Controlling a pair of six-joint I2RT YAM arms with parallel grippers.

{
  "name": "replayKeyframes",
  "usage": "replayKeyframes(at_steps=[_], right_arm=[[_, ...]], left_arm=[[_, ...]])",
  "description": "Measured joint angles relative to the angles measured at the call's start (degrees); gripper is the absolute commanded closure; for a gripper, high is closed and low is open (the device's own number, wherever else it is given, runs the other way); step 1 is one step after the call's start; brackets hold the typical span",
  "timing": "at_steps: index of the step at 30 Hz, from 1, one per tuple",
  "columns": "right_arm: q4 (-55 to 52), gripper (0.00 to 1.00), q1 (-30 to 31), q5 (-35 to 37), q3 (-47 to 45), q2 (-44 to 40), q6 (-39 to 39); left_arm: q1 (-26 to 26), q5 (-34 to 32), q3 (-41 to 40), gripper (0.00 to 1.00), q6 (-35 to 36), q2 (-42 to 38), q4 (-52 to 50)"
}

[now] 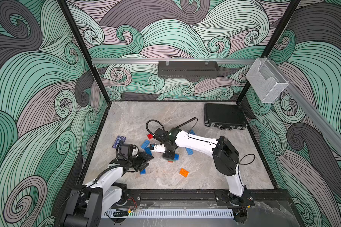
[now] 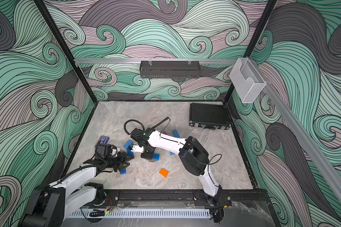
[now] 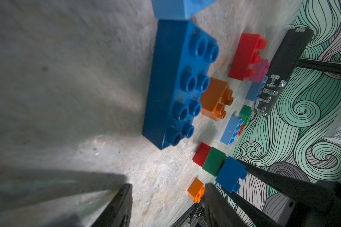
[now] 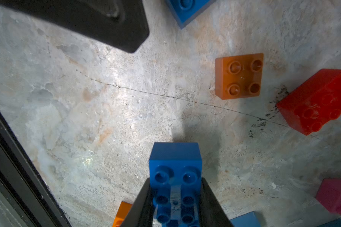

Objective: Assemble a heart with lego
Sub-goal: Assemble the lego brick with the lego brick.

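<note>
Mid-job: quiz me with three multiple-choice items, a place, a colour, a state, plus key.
1. The black case lies: A. far right corner B. front left corner C. table centre
2. The brick in the right gripper is: A. orange B. dark blue C. pink
3. The left gripper is: A. shut on a red brick B. open, empty C. fully shut
Key: 1 A, it lies far back on the right; 2 B, blue studs between the jaws; 3 B, bare table between its jaws.
</note>
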Motion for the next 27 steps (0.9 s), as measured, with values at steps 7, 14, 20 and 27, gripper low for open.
replayKeyframes(at_steps=[7,14,20,27], right_arm=[[0.26,0.69,0.07,0.94,-0.48,0.00,-0.37],[0.61,0.69,0.00,-0.28,-1.09,-0.22,-0.87],[1.97,0.72,-0.20,0.09,-2.64,-0.92,-0.87],[6.34,0.72,0.61,2.64,-7.50,-3.82,-1.07]], left_arm=[[0.02,0.07,-0.57,0.41,-0.04,0.00,0.44],[0.02,0.07,-0.57,0.41,-0.04,0.02,0.48],[0.02,0.07,-0.57,0.41,-0.04,0.00,0.48],[0.02,0.07,-0.57,0.41,-0.04,-0.02,0.44]])
